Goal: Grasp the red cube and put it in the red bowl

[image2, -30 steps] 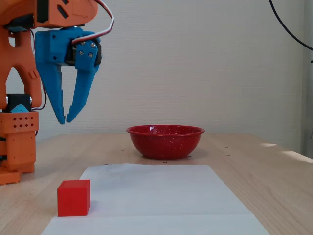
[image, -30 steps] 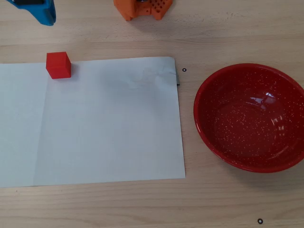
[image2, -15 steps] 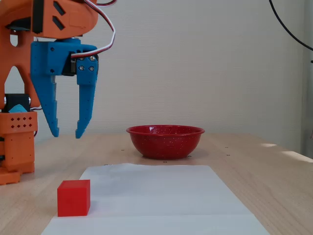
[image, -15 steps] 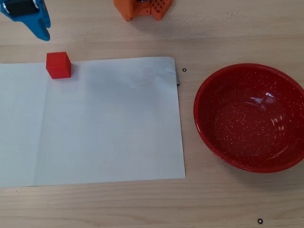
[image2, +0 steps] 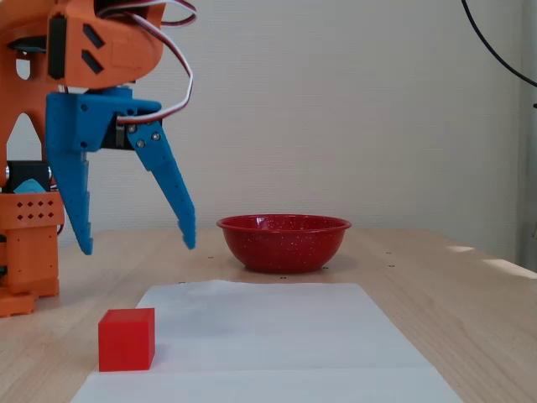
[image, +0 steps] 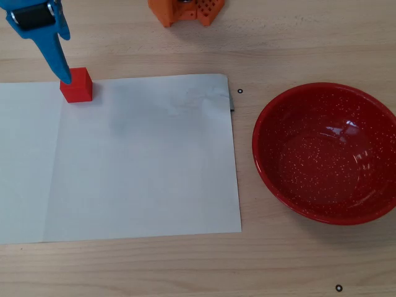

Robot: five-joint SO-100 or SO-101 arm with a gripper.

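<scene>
The red cube point(image: 77, 85) sits on a white sheet of paper near its far left corner in the overhead view; in the fixed view it point(image2: 127, 339) is at the front left. The red bowl point(image: 291, 179) stands empty on the wooden table to the right of the paper, and at the back in the fixed view point(image2: 284, 243). My gripper point(image2: 137, 245) has blue fingers, is open and empty, and hangs raised above the table over the cube's area. In the overhead view only one blue finger point(image: 55, 52) shows clearly, its tip over the cube's upper left edge.
The white paper point(image: 142, 161) covers the left and middle of the table, also seen in the fixed view point(image2: 277, 336). The orange arm base point(image: 185, 11) stands at the overhead view's top edge and at the left in the fixed view point(image2: 29, 252).
</scene>
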